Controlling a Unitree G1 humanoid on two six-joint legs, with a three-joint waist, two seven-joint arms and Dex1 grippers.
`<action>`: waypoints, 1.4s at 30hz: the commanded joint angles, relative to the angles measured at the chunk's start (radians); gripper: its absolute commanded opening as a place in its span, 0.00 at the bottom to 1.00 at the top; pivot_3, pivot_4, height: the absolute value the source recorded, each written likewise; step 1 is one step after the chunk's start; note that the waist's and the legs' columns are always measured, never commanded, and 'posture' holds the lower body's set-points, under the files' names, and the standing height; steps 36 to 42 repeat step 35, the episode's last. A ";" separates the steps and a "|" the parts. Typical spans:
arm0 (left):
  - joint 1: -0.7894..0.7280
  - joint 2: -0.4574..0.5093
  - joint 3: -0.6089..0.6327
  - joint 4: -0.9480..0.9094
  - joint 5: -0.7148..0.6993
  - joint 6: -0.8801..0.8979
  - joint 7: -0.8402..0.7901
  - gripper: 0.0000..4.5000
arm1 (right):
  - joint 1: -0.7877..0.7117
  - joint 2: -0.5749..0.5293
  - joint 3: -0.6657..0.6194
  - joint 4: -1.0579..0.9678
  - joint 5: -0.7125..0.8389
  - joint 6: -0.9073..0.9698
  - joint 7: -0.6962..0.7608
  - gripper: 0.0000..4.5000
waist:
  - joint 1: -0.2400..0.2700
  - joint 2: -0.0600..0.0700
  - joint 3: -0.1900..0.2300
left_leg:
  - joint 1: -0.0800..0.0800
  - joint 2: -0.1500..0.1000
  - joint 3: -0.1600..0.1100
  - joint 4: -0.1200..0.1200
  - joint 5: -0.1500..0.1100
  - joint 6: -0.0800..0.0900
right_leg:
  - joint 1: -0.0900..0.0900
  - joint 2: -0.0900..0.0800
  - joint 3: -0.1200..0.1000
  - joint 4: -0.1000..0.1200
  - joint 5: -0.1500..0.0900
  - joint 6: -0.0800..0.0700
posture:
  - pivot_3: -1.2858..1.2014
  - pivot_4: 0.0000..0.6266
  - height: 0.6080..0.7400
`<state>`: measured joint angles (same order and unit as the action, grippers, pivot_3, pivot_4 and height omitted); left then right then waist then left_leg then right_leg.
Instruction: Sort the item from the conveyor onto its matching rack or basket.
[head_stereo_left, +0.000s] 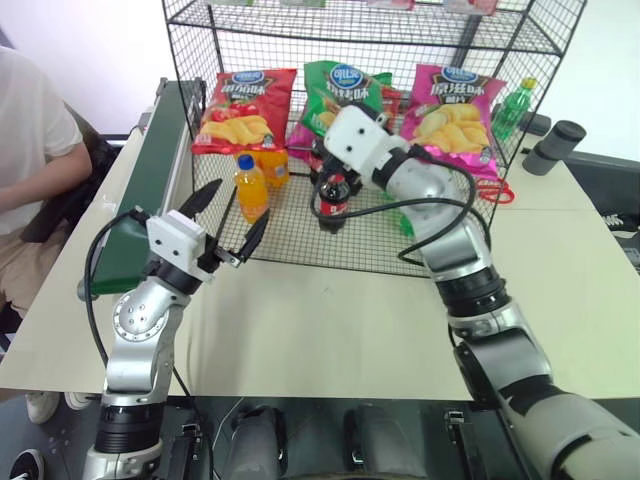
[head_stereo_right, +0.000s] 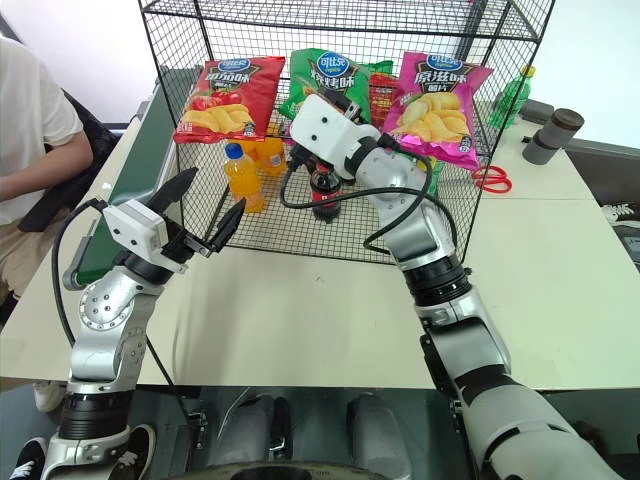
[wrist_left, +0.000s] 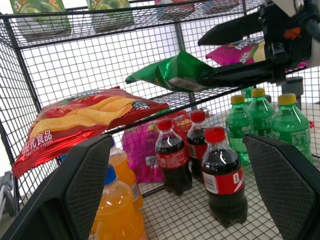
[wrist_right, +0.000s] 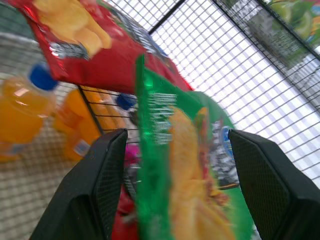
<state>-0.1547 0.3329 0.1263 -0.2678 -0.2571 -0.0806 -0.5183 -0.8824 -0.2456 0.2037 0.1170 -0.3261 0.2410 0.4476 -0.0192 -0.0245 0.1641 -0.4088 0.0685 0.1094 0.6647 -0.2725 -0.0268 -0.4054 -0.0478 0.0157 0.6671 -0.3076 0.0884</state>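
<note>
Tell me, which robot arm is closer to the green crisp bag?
The right. The right gripper is inside the rack with its jaws open on either side of the green crisp bag. The left gripper hangs open outside the rack, over the table.

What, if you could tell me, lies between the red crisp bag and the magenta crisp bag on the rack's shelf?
The green crisp bag, seen in the head views, with the right gripper open on either side of it.
</note>
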 joint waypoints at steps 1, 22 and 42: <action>-0.011 0.003 -0.005 -0.015 0.002 -0.021 0.006 1.00 | -0.034 0.012 -0.033 -0.046 0.060 -0.028 0.001 0.74 | 0.000 0.000 0.000 | 0.000 0.000 0.000 0.000 0.000 0.000 | 0.000 0.000 0.000 0.000 0.000 0.000 | 0.52 0.24 1.00; 0.219 0.342 0.234 -0.008 -0.285 0.337 -0.213 1.00 | 0.870 -0.391 -0.563 -0.630 0.952 0.266 0.544 0.74 | -0.004 0.004 0.002 | 0.003 -0.001 -0.004 -0.002 -0.002 0.003 | 0.005 -0.003 -0.001 -0.003 0.000 0.000 | 0.52 0.24 1.00; 0.195 0.431 0.269 0.152 -0.251 0.236 -0.401 1.00 | 0.962 -0.512 -0.596 -0.455 0.904 0.091 0.678 1.00 | 0.002 0.003 0.002 | 0.007 -0.001 -0.004 -0.002 -0.002 0.003 | 0.008 -0.001 0.001 -0.004 0.000 -0.003 | 0.52 0.24 1.00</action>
